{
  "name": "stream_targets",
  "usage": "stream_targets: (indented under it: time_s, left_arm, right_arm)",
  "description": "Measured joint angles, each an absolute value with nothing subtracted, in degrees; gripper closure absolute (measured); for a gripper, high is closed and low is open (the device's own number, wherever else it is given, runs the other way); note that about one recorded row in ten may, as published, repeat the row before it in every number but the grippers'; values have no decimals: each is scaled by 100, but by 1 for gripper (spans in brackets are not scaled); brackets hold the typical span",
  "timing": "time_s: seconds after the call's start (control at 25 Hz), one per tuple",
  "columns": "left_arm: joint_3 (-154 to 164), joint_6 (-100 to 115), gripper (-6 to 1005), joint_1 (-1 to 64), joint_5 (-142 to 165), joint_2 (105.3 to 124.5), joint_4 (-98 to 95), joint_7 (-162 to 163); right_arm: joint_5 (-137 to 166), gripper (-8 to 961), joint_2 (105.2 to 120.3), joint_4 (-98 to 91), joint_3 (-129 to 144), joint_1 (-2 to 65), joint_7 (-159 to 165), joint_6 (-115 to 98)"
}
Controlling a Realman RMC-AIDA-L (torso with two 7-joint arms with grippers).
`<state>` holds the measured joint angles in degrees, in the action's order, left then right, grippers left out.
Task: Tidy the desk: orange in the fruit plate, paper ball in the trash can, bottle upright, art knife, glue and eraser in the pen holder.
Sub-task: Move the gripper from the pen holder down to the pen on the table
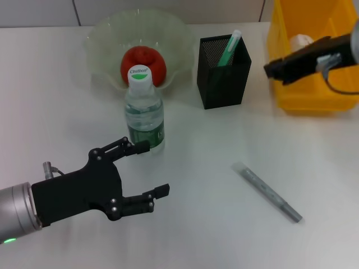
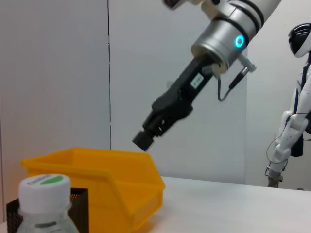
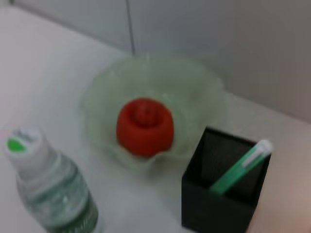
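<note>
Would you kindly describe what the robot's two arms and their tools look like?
Both arms are silver-grey cylinders ending in black tools. The left tool has linkage fingers with visible screws and a green light on its wrist. The right tool carries a white label, a thin dark cable and a glowing blue ring.

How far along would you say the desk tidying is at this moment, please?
Done: the orange sits in the fruit plate, the bottle stands upright, a green-capped item is in the pen holder, and a white ball lies in the yellow bin. The open left gripper and the right gripper above the bin hold nothing. Left: the grey stick.
</note>
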<state>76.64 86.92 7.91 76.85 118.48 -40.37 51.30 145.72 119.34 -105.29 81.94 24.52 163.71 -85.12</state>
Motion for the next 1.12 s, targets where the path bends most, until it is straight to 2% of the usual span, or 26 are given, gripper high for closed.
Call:
stream_targets:
  time_s: [0.24, 0.52, 0.72, 1.12]
  left_arm:
    - [7664, 8775, 139, 805, 7679, 11848, -4042, 5127]
    - [7664, 8768, 139, 835, 7675, 11848, -4027, 5125]
    - [7664, 8772, 139, 841, 7672, 11848, -4025, 5124]
    - [7664, 8772, 139, 844, 7676, 11848, -4025, 5123]
  right_arm:
    - [14647, 866, 11930, -9709, 8375, 2899, 16566, -9222]
    - [14970, 828, 11955, -8582, 9410, 3109, 16749, -9131]
    - [14976, 627, 11960, -8190, 9688, 3180, 16850, -9010]
    - [14977, 621, 11962, -7698, 9851, 3366, 16895, -8901]
